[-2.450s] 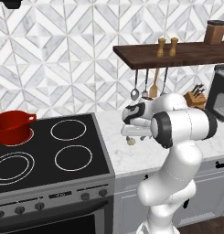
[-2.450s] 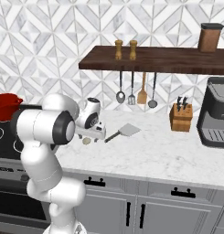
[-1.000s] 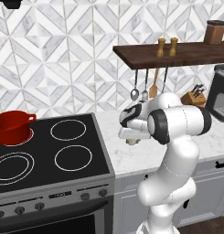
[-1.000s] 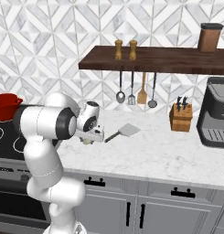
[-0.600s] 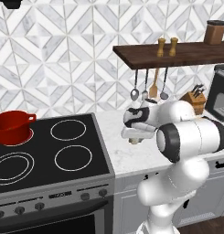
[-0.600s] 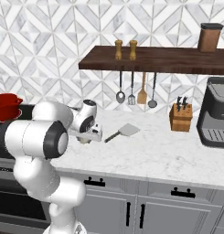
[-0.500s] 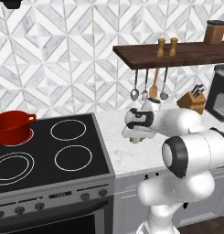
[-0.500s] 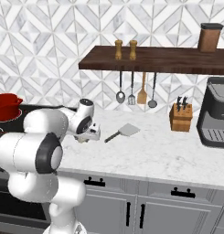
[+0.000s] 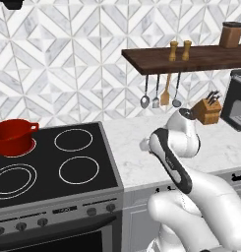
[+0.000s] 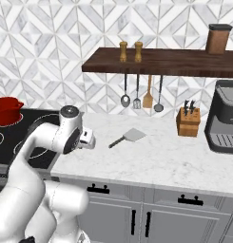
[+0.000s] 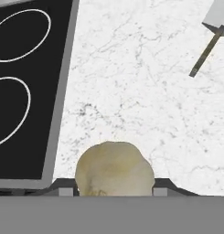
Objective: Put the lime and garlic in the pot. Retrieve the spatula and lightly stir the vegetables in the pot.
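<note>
Gripper (image 11: 115,192) closed on the garlic (image 11: 114,168), held above the marble counter (image 11: 145,91) near its left edge, just beside the stove (image 11: 22,91). Spatula (image 10: 127,137) flat on the counter toward the back wall. Red pot (image 9: 13,137) on the stove's rear left burner.

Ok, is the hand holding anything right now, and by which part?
Yes: the garlic, a pale lumpy bulb, sits between the fingers of the hand, gripped across its sides, above the marble counter.

White arm folded low, elbow raised, gripper (image 11: 115,189) pointing down, jaws clamped on a pale bulb at 6 o'clock in the hand view
</note>
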